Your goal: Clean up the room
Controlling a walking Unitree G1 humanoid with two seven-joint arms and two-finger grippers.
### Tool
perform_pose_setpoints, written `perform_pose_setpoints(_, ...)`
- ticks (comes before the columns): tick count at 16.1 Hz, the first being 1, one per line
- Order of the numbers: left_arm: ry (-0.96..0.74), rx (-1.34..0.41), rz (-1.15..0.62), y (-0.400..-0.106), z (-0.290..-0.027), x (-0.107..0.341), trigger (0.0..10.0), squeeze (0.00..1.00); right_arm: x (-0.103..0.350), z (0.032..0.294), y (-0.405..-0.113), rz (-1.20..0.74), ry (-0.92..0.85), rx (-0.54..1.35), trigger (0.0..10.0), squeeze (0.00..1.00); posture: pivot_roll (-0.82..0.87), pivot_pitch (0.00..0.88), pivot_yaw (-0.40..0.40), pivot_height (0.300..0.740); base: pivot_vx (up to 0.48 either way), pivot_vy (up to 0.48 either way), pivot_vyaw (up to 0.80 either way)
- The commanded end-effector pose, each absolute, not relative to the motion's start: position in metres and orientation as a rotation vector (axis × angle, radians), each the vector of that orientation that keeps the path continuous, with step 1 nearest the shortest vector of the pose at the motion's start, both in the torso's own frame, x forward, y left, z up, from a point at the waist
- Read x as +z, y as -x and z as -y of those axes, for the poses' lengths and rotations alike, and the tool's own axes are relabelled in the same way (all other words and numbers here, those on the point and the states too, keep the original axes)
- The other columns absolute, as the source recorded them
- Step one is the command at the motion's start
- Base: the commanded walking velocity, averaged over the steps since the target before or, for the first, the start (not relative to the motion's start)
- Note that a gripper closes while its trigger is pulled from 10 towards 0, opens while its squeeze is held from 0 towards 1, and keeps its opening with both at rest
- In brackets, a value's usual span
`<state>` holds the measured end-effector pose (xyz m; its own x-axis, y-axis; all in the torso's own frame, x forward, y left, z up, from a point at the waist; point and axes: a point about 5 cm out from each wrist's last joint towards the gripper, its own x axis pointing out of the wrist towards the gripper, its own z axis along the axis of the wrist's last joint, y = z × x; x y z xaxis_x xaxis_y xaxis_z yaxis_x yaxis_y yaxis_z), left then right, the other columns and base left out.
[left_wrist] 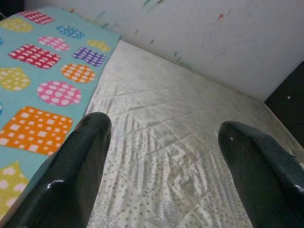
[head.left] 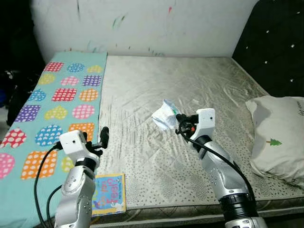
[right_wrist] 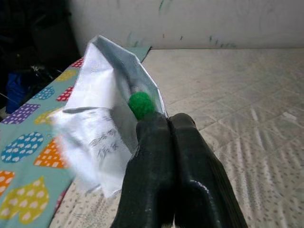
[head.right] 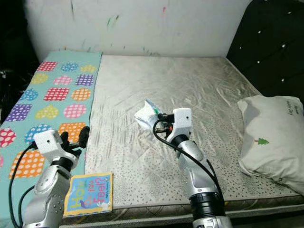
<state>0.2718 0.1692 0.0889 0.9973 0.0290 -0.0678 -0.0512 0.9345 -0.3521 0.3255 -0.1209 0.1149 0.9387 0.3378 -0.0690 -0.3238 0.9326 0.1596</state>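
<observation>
My right gripper [head.left: 179, 118] is shut on a crumpled white wrapper [head.left: 164, 115] with a green spot, held above the middle of the bare mattress [head.left: 190, 85]. In the right wrist view the wrapper [right_wrist: 107, 109] fans out from the closed fingertips [right_wrist: 154, 142]. My left gripper [head.left: 103, 136] stands open and empty over the mattress's front left part, beside the patterned blanket [head.left: 61, 99]; its two black fingers [left_wrist: 71, 171] are spread wide in the left wrist view. A colourful children's book [head.left: 109, 192] lies at the mattress's front edge by my left arm.
A white pillow [head.left: 278, 135] with a small green tree print lies at the right edge of the bed. A dark padded headboard [head.left: 275, 42] rises at the right, and a scribbled white wall [head.left: 142, 23] stands behind. Dark clutter [head.left: 12, 90] sits left of the bed.
</observation>
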Motion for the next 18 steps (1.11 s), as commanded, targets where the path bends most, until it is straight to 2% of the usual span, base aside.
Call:
perform_pose_setpoints(1, 0.357, 0.039, -0.067, -0.2724, -0.1691, 0.089, 10.0, 0.0, 0.1183, 0.1201, -0.3264, -0.084, -0.151, 0.337, 10.0, 0.0, -0.09, 0.0, -0.059, 0.74, 0.0, 0.48, 0.0)
perform_pose_setpoints(18, 0.345, 0.048, -0.078, -0.2751, -0.1713, 0.0884, 10.0, 0.0, 0.1217, 0.1158, -0.3266, -0.056, -0.136, 0.358, 10.0, 0.0, -0.09, 0.0, -0.056, 0.74, 0.0, 0.48, 0.0)
